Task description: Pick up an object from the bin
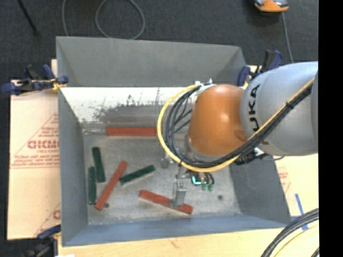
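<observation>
The gripper (180, 198) sits over the right end of the flat red plastic stick (155, 198), which lies lengthwise left to right at lower centre. I cannot tell how wide the claw is.

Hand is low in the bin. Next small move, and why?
Probably a short straight drop onto the red stick near the front wall of the bin, then grip it. The hand is right over that stick's right end. The stick lies alone, apart from the green stick behind it, so nothing should get in the way.
</observation>
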`<control>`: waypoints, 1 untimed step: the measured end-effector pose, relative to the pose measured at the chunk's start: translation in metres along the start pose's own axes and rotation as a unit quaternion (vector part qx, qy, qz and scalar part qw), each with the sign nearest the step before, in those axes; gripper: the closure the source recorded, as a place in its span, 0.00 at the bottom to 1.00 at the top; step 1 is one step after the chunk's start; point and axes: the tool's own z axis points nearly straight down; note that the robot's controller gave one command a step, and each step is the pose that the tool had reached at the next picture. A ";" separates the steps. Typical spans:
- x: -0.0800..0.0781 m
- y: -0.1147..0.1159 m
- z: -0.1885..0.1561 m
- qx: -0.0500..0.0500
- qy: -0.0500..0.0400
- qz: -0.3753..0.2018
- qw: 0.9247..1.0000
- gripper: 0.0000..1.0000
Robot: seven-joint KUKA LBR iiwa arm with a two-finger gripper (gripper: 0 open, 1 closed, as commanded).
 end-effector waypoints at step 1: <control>-0.028 0.059 0.092 -0.001 -0.004 0.076 0.997 0.00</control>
